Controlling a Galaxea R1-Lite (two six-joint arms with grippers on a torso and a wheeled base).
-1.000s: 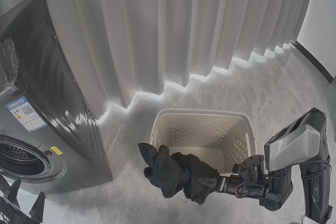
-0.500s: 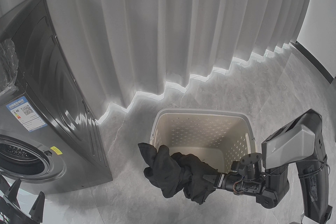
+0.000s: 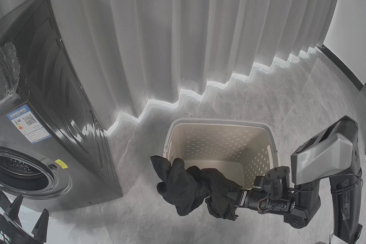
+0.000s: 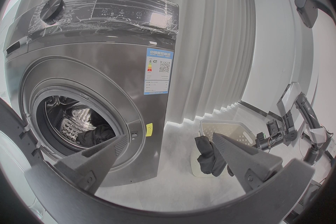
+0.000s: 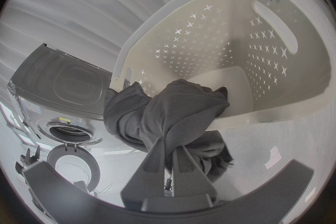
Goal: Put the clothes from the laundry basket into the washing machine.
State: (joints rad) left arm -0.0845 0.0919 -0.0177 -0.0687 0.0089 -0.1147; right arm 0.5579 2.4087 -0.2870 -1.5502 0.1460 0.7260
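My right gripper [image 5: 169, 147] pinches the bunched black cloth garment [image 3: 190, 187], which hangs across the near rim of the cream perforated plastic laundry basket [image 3: 221, 123]. A trailing fold could snag that rim (tipping the basket), I think. My left gripper [image 4: 168, 136] hangs open by the grey steel washing machine [image 3: 45, 111].

One washing machine [image 3: 49, 103], one laundry basket [image 3: 221, 121], one white curtain [image 3: 190, 27]. Two dark garments: rim garment [image 3: 187, 185] and drum garment [image 4: 96, 135]. Two grippers: left gripper [image 4: 169, 135], right gripper [image 5: 168, 146]
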